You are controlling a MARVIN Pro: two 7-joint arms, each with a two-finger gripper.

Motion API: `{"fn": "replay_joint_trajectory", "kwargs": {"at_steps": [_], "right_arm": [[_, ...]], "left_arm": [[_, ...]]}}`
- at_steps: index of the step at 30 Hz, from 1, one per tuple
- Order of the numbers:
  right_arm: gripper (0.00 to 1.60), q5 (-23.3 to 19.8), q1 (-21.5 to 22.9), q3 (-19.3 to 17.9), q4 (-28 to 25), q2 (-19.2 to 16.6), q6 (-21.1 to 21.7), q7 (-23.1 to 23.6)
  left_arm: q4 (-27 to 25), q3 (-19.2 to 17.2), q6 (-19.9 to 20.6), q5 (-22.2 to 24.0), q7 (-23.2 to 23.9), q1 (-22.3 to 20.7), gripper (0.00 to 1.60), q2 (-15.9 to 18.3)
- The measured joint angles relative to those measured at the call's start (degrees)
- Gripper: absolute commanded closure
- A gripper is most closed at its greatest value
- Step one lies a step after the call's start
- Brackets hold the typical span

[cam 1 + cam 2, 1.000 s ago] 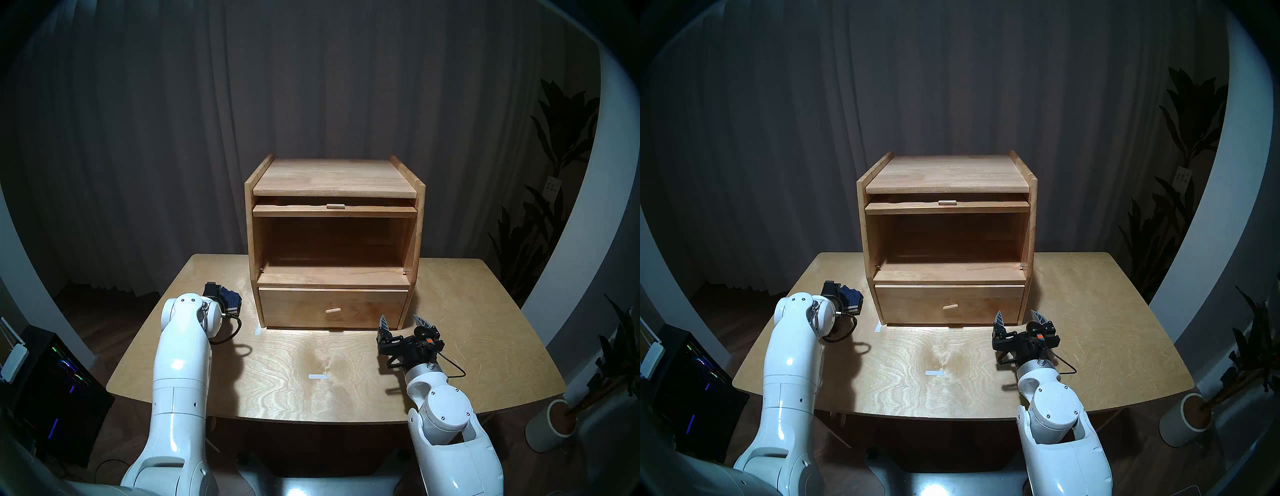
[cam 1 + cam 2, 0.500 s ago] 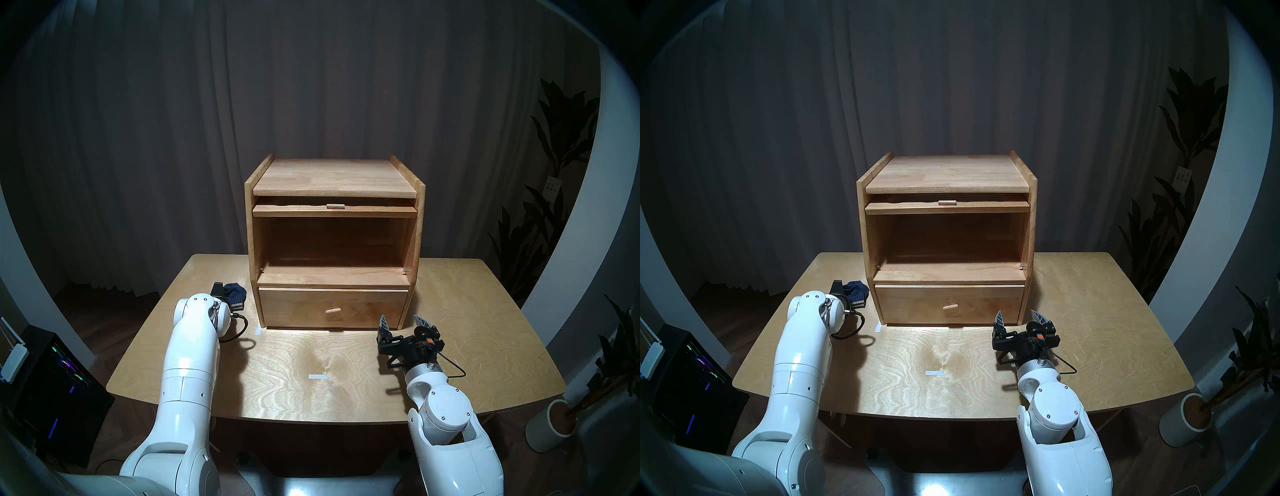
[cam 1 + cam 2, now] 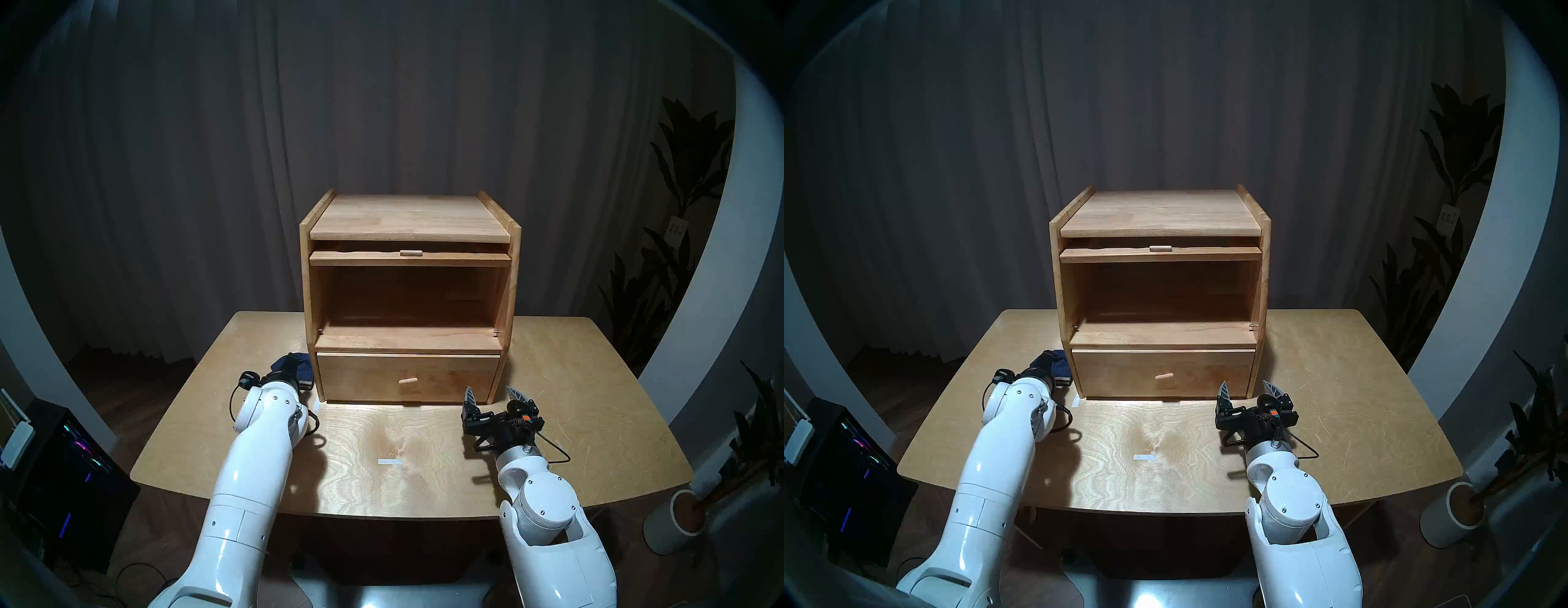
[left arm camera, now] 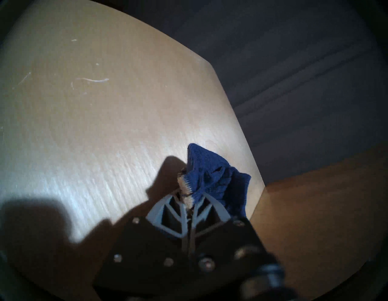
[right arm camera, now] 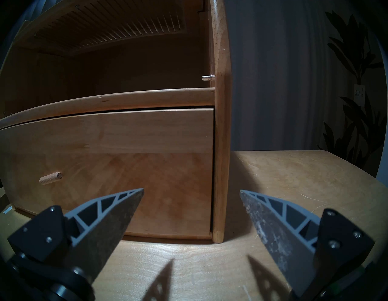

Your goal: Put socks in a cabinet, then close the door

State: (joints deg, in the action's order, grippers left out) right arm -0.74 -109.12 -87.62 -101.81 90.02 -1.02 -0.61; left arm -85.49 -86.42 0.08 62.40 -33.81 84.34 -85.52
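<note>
One navy knit sock bundle (image 4: 212,180) at nine o'clock of one light wooden cabinet (image 3: 409,297), pinched in the clamped left gripper (image 4: 190,201); right gripper (image 5: 191,192) gapes wide, empty.

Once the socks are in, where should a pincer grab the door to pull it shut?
Likely the small tab handle on the door, taken from the front: the panel lies flat, slid in under the cabinet top, so only its front edge and that tab stick out.

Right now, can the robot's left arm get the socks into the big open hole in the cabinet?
Probably yes. The left gripper is shut on the socks, left of the drawer. The compartment above is open, its door slid up. It must lift and swing right.
</note>
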Motion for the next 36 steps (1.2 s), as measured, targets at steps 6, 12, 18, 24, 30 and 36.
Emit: {"fn": "replay_joint_trajectory", "kwargs": {"at_steps": [6,12,18,24,30,36], "right_arm": [[0.00,0.0,0.1,0.0,0.1,0.0,0.0,0.0],[0.00,0.0,0.1,0.0,0.3,0.0,0.0,0.0],[0.00,0.0,0.2,0.0,0.3,0.0,0.0,0.0],[0.00,-0.1,0.2,0.0,0.4,0.0,0.0,0.0],[0.00,-0.1,0.3,0.0,0.6,0.0,0.0,0.0],[0.00,-0.1,0.3,0.0,0.6,-0.1,0.0,0.0]], "left_arm": [[-4.2,2.8,-3.2,-6.3,1.5,3.0,1.60,1.6],[-8.9,3.4,-8.3,-14.0,1.8,6.7,1.60,4.2],[-13.1,4.6,-12.6,-21.4,2.2,10.8,1.60,6.7],[-17.1,8.1,-14.7,-27.9,3.2,13.9,1.60,8.1],[-22.5,14.9,-18.3,-38.2,5.1,17.2,1.60,9.6],[-26.6,17.8,-22.0,-46.9,5.9,19.1,1.60,11.3]]}}
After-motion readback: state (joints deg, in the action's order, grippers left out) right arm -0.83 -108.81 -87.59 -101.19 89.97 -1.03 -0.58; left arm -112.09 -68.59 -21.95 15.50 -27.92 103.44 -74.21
